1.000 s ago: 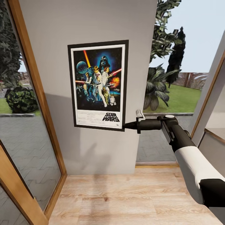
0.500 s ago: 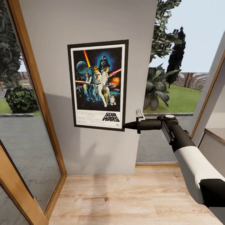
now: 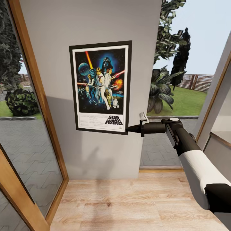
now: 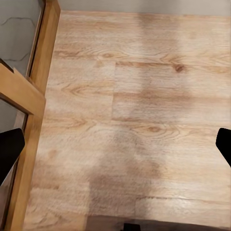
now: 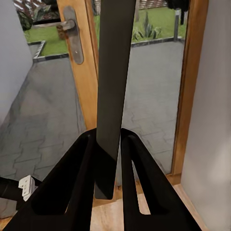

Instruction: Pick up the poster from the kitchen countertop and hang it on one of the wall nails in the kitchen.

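Portrait Star Wars poster [image 3: 101, 87], black frame, white inner border, dark blue artwork with black logo near its bottom edge: held in front of the plain light grey wall panel [image 3: 93, 22], upright, roughly mid-height and towards the panel's right side. Nail not discernible; presumably behind the frame.

Right gripper [image 3: 129, 129] at the poster's lower right corner, black, arm reaching in level from the right. In the right wrist view the frame shows edge-on as a dark vertical slat [image 5: 113, 86] running between the two black fingers [image 5: 139, 183], which are closed on it, one on each face, the gap no wider than the frame. Small white bracket [image 3: 143, 117] sits atop the wrist housing.

Left gripper [image 4: 115, 149]: fingers spread wide, tips at opposite edges of the left wrist view, nothing between them. It points down at pale wood-plank floor [image 4: 144, 110].

Surroundings: wood-framed glass door [image 3: 29, 128] left of the wall panel, grey paving and a round dark shrub [image 3: 21, 102] beyond it. Right of the panel, a window onto lawn, broad-leaved plant [image 3: 160, 89], tall dark trees. A metal lever handle [image 5: 70, 29] on a wooden door stile in the right wrist view.
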Robot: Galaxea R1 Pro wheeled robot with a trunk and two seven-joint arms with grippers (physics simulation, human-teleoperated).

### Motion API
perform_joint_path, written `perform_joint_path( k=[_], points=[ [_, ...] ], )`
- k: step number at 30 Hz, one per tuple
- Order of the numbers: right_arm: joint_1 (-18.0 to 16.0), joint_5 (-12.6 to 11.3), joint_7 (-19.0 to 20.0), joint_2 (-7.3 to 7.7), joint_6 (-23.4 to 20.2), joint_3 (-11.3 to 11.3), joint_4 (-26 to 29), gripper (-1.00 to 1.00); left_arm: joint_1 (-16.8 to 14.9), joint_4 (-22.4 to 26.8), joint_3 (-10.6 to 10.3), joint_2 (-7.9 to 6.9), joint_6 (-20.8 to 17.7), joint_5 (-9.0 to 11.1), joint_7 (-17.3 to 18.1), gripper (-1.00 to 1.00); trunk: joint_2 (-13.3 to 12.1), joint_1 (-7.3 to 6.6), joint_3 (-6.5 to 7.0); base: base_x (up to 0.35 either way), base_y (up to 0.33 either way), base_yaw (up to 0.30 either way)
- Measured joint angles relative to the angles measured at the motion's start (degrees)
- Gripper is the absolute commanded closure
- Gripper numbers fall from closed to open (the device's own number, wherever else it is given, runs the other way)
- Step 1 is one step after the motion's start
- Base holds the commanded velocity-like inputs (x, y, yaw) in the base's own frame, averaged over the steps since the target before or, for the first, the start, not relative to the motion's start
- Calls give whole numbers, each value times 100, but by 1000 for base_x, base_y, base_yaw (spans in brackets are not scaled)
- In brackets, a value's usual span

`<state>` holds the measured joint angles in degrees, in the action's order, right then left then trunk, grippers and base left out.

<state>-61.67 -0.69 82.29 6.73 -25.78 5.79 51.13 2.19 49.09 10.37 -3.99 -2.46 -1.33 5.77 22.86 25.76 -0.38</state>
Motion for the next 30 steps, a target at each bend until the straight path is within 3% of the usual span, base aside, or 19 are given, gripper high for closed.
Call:
perform_joint_path(
  k=[30],
  points=[
    [0, -3, 7, 0, 12, 0, 132, 100, 0, 0, 0, 0, 0, -2, 0, -100, 0, 0, 0, 0, 0, 0]
  ],
)
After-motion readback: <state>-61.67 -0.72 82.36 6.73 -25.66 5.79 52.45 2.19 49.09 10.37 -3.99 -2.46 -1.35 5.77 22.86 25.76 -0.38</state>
